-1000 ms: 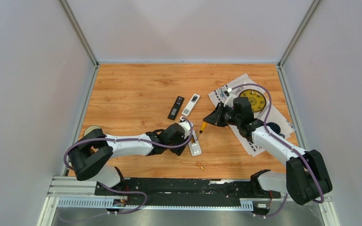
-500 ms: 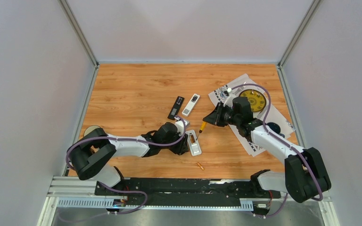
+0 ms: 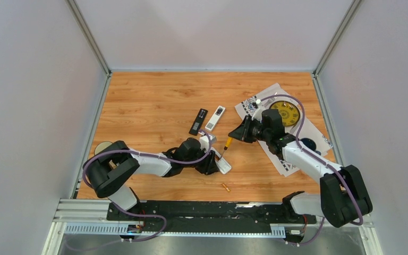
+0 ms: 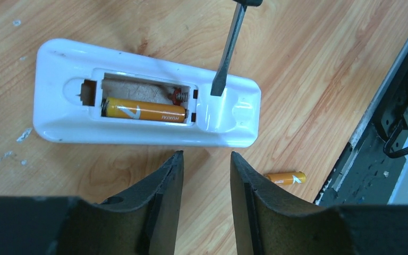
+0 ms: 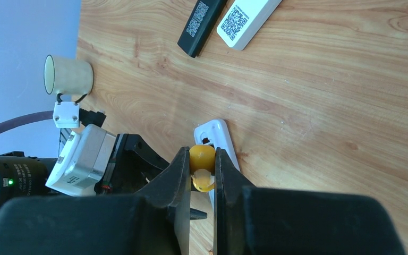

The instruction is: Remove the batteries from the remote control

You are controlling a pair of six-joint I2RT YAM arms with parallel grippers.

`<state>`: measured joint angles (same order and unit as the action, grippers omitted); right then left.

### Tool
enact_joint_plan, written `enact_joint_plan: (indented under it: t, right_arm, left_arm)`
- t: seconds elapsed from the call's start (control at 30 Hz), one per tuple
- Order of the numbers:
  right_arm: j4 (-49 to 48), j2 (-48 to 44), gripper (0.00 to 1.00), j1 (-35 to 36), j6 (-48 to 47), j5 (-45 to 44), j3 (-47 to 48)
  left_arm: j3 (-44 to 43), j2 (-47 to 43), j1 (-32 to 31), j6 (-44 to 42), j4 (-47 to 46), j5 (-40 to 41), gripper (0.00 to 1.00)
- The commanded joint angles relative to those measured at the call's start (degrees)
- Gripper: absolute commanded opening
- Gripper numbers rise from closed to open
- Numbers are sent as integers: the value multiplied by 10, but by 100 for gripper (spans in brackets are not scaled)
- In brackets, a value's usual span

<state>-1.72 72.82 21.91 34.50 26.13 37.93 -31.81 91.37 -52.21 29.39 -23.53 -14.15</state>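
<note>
One battery sits in remote; right tool grips screwdriver, left tool half-open.

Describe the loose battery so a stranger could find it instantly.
On the wooden table, find the black rail along its front edge. Between that rail and the open white remote lies a tiny orange battery. Unlike its twin, it sits on bare wood, outside the compartment.

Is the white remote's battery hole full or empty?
Half full. The remote lies open: one orange battery sits inside, the slot beside it is bare, and a second battery lies out on the table.
</note>
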Motion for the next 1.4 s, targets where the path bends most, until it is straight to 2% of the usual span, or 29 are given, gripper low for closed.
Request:
enact_joint_plan:
  t: [0.0, 0.1, 0.27, 0.33, 0.43, 0.73, 1.17, 1.37]
  right_arm:
    - [-37, 9, 0, -4, 7, 8, 16]
    - [-43, 17, 0, -3, 5, 2, 23]
    - [-51, 50, 0, -2, 10, -4, 36]
    - [-64, 58, 0, 1, 19, -5, 39]
    - [-72, 72, 0, 8, 23, -11, 50]
    - [-58, 94, 0, 41, 11, -57, 81]
    - [-56, 95, 0, 50, 5, -75, 67]
    - [-46, 89, 0, 53, -4, -90, 66]
  left_arm:
    - [28, -25, 17, 15, 14, -10, 47]
    - [48, -44, 32, 30, -5, -21, 50]
    - [88, -54, 78, 91, -60, -48, 50]
    - [104, -52, 102, 116, -116, -60, 50]
    - [126, -47, 126, 151, -152, -69, 50]
    - [109, -9, 133, 166, -146, -44, 50]
    - [51, 79, 134, 174, -158, -61, 50]
    - [67, 70, 134, 188, -167, -74, 49]
